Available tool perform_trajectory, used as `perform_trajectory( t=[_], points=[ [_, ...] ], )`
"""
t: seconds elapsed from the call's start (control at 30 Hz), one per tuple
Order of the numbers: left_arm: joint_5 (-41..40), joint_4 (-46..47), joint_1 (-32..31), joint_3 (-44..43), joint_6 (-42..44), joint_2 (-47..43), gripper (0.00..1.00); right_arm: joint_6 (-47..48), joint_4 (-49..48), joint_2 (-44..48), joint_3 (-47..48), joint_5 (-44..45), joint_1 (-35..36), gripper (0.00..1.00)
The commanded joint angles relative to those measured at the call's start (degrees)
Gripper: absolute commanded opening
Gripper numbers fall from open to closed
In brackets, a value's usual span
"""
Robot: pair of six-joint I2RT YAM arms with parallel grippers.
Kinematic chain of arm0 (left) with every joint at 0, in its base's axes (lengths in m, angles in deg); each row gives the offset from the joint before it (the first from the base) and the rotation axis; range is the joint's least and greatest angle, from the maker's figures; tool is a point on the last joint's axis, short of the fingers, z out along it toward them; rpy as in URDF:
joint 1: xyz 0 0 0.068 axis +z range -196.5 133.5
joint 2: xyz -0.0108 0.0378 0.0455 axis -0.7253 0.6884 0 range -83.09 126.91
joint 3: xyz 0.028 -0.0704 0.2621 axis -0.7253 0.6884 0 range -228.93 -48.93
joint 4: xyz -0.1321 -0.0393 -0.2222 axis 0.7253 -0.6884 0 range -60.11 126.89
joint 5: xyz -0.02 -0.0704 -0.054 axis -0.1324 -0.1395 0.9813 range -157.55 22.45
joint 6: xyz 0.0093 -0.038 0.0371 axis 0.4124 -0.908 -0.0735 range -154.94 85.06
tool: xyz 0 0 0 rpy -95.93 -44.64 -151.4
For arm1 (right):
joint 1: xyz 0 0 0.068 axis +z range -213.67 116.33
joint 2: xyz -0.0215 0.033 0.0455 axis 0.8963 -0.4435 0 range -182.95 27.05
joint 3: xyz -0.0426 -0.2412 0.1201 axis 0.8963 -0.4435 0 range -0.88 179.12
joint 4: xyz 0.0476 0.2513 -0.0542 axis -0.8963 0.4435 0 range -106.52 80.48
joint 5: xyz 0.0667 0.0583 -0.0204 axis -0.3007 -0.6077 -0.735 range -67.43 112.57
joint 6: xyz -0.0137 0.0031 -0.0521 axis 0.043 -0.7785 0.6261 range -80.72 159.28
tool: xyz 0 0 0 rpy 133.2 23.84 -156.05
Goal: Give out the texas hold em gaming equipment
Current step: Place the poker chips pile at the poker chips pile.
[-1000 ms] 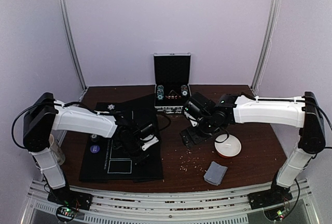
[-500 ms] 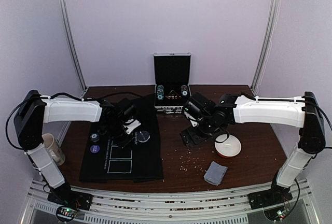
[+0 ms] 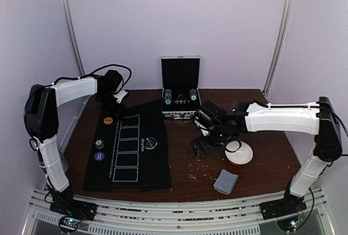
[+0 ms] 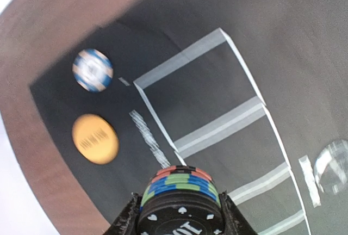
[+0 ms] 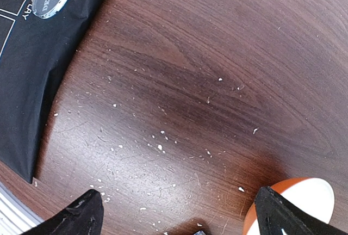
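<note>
My left end effector [image 3: 113, 98] was clamped part-way shut on a stack of chips [image 4: 180, 189]. It held them over the far left corner of the black mat [image 3: 141, 164], near the orange button [image 4: 95, 138] and a blue-and-white chip [image 4: 92, 70]. I judged the stack was held only by its sides. Letting go from a height or on a tilt could topple it, scatter chips across the printed boxes, or knock the orange button.

My right end effector [image 5: 185, 216] hung wide open and empty over the table [image 5: 206, 82], just beside the white bowl [image 5: 296, 194]. A careless sweep could clip the bowl.

The bottom of the stack was cut off by the frame's lower edge, so I could not count the chips or tell whether they touched the mat. The left wrist view was also blurred. The grey-blue thing near the white bowl was a folded cloth.
</note>
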Motion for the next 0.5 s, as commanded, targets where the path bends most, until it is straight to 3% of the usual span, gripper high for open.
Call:
perform_trajectory(
  t=[0.0,0.17,0.47],
  points=[
    [-0.8,-1.2,3.6,-9.9,1.8,6.4,0.0,1.2,0.2,1.9,-0.9,1.2,0.1,1.0],
    [-1.4,-3.3,5.5,-19.6,2.3,14.5,0.0,0.7,0.0,1.7,-1.5,1.1,0.1,1.0],
    [-3.1,-2.7,8.4,-29.0,2.3,23.6,0.0,-0.1,1.3,0.2,-0.3,0.3,0.1,1.0]
  ],
)
